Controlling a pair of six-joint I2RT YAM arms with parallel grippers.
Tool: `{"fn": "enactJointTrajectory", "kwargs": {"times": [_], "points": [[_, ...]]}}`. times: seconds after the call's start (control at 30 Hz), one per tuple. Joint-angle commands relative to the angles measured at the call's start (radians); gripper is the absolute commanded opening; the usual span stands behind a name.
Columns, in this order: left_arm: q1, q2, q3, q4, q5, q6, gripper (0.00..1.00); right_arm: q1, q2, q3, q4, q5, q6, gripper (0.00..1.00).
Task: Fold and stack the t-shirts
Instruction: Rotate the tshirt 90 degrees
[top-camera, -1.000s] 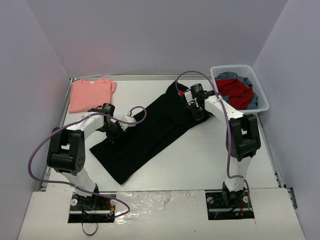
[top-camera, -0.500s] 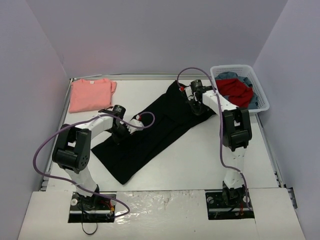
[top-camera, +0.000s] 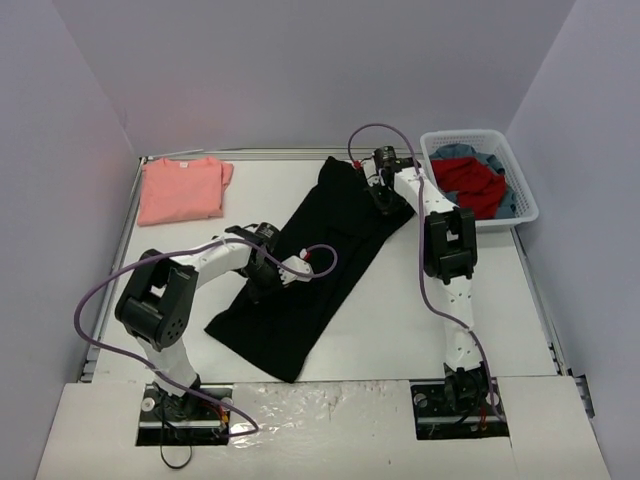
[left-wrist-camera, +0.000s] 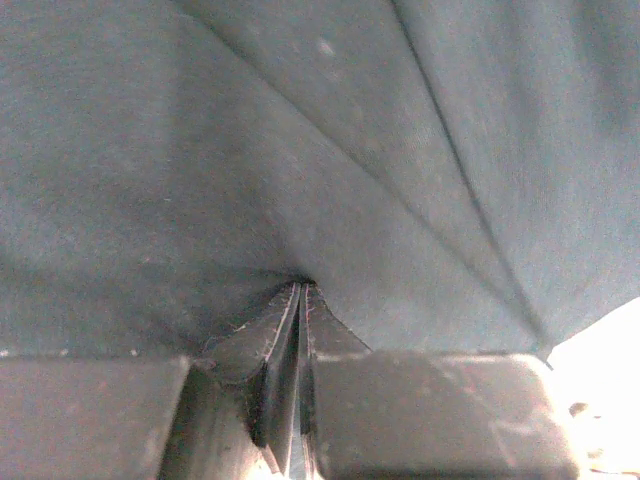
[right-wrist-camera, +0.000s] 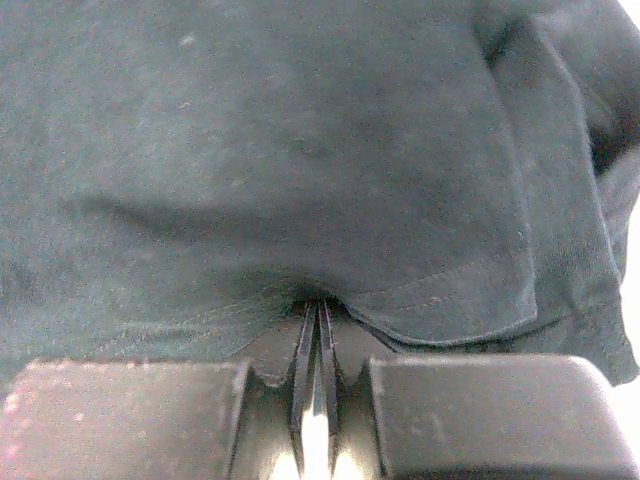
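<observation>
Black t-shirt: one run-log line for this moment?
black t-shirt: long diagonal strip | left gripper: pinching it | right gripper: pinching it

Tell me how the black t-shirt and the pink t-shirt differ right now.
The black t-shirt lies in a long diagonal strip mid-table; the pink t-shirt sits compact in the far left corner. The black t-shirt is pinched by the left hand and the right hand; the pink t-shirt is untouched. The black t-shirt covers more table than the pink t-shirt. Both rest on the white table.
</observation>
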Motion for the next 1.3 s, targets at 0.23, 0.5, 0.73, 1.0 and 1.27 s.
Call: {"fn": "enactJointTrajectory", "kwargs": {"times": [0.23,0.5,0.73,1.0,1.27], "points": [[-0.106,0.11,0.09,-0.09,0.194,-0.08,0.02,0.018,0.277,0.439,-0.137,-0.071,-0.025,0.0],[-0.154,0.244,0.208,-0.042,0.283,-0.158,0.02,0.067,0.337,0.551,-0.102,-0.076,-0.049,0.0],[-0.201,0.308,0.282,-0.008,0.333,-0.223,0.02,0.09,0.331,0.568,-0.024,-0.076,-0.078,0.0],[-0.211,0.334,0.325,0.044,0.326,-0.281,0.02,0.103,0.334,0.58,0.054,-0.054,-0.103,0.0],[-0.197,0.261,0.342,-0.025,0.272,-0.251,0.02,0.11,0.287,0.551,0.12,0.018,-0.121,0.02]]}}
